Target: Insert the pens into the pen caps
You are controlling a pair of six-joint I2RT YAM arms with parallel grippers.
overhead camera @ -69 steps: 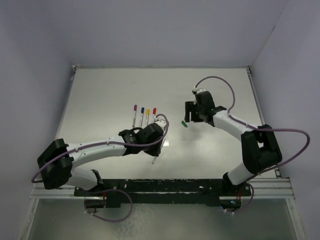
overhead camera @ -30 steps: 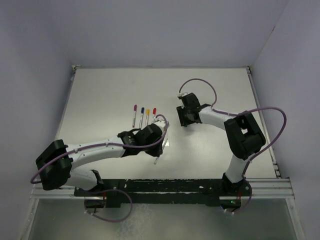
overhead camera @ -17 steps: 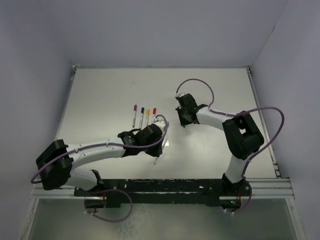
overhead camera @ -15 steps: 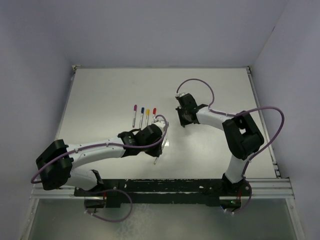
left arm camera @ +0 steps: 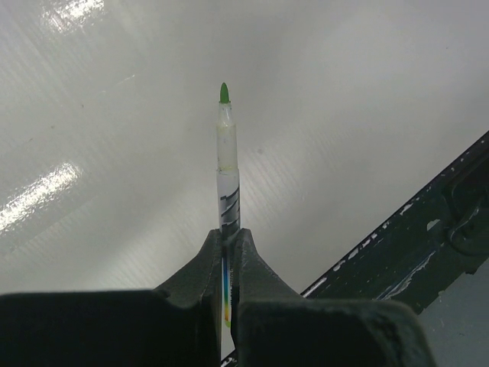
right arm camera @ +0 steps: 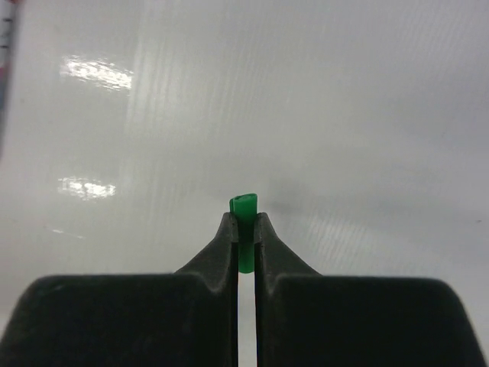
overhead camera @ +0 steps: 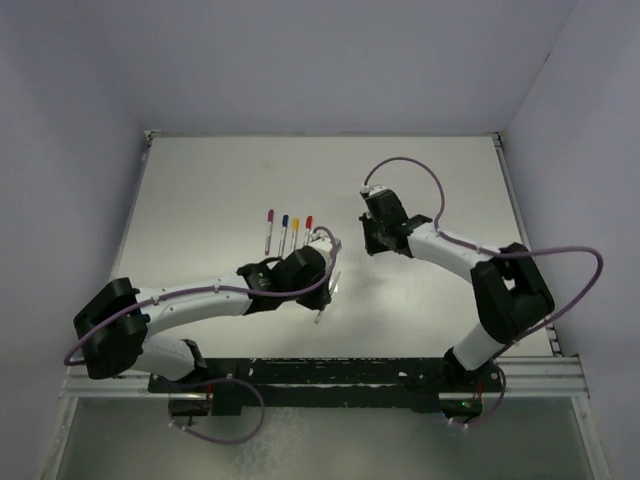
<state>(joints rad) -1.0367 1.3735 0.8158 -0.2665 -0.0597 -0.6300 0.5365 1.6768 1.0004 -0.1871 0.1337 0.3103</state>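
Pen (left arm camera: pixel 227 176), slim white barrel, green tip, clamped in left jaws | cap (right arm camera: pixel 244 210), stubby glossy green plastic, pinched in right jaws | table (overhead camera: pixel 200 190), glossy white

1. The left arm (overhead camera: pixel 190 295) is built of white tube-shaped sections joined by bulky black joint housings.
2. The right arm (overhead camera: pixel 455 250) has the same white sections and black joints, the largest black block sitting at its elbow.
3. A thin purple cable (overhead camera: pixel 404 159) runs along each arm in loose loops.
4. The left gripper (left arm camera: pixel 229 233) is matte black: wide, flat-topped blocks that narrow in a smooth curve to slim tips.
5. The right gripper (right arm camera: pixel 244 218) has the same matte black, curved, tapering shape.
6. Both arms rise from a black base rail (overhead camera: pixel 330 380) with a silver metal strip behind it.
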